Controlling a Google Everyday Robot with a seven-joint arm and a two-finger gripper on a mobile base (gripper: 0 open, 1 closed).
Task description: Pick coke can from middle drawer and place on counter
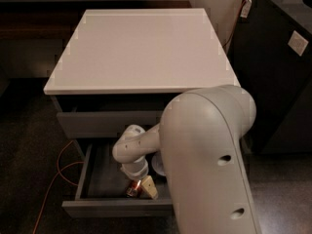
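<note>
Lower centre, pale two-finger gripper (141, 189) sits at the small dark-red coke can (132, 190) in the open dark grey middle drawer (117, 209) (hold: can't tell), so lifting w/o firm grip may drop it.

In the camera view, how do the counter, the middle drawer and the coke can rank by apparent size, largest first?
1. counter
2. middle drawer, partly hidden by the arm
3. coke can, partly covered by the gripper, which sits over it inside the drawer
</note>
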